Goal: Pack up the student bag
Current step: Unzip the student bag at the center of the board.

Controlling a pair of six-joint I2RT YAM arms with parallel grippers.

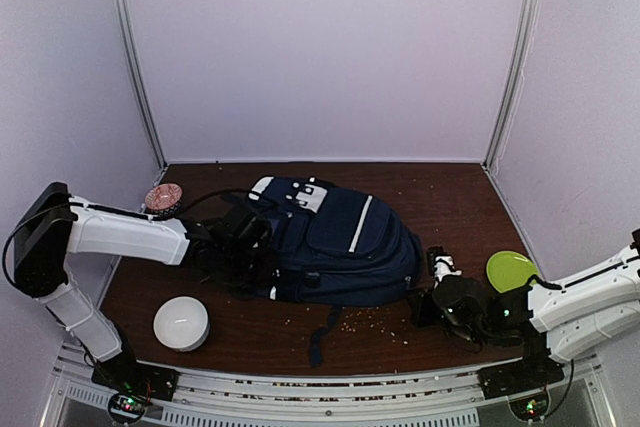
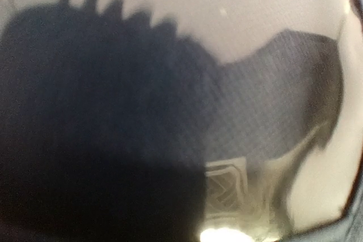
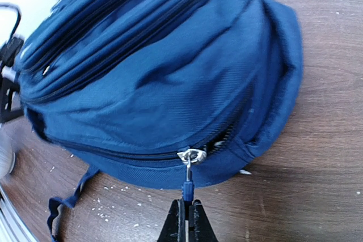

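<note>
The student bag (image 1: 340,237) lies on its side mid-table, dark navy with white stripes. My right gripper (image 3: 187,211) is shut on the blue zipper pull (image 3: 186,188) at the bag's (image 3: 159,72) lower edge, where the zip stands slightly open right of the slider. In the top view the right gripper (image 1: 420,302) sits at the bag's right end. My left gripper (image 1: 245,235) is at the bag's left end, pushed into the fabric. The left wrist view is blurred, showing only dark fabric (image 2: 113,111) and light lining (image 2: 238,4); its fingers are not distinguishable.
A white round bowl (image 1: 181,323) stands front left. A green plate (image 1: 512,270) lies at the right by the right arm. A small pinkish round object (image 1: 163,197) sits back left. Crumbs (image 1: 370,322) are scattered before the bag, and a black strap (image 1: 320,332) trails forward.
</note>
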